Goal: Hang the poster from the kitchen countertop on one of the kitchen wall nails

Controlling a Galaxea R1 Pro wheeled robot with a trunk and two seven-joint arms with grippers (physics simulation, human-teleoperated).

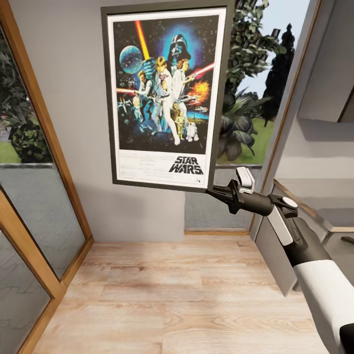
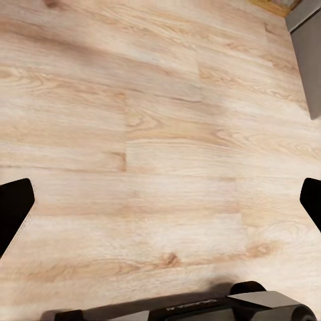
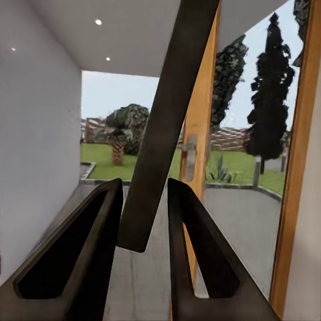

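Two dark fingertips [image 2: 15,210] of the left gripper [image 2: 160,207] are showing at opposite edges of the left wrist view, spread wide with nothing between them, over pale wood plank floor [image 2: 154,134]. A black bar of the gripper body is sitting nearest the lens.

In the head view, the right arm [image 1: 319,280], white sleeve then black wrist, is reaching forward from the near right corner. Its right gripper [image 1: 216,192] is pinching the lower right corner of the poster [image 1: 167,93], jaws closed narrow on the frame edge. The right wrist view is confirming this: two black fingers [image 3: 87,254] are flanking the dark frame edge [image 3: 167,127], which is running up and away at a tilt.

The poster is being held up in the air, upright but leaning slightly, lower edge slanting down toward the gripper. It is facing the camera: black frame, white border, figures on dark blue, "STAR WARS" logo near the bottom. Behind it is standing a plain grey wall [image 1: 69,73]. Cannot tell whether the poster is touching that wall.

Wood-framed glass panels [image 1: 34,196] are lining the left side. Farther right, a window is giving onto trees [image 1: 246,59] and lawn.
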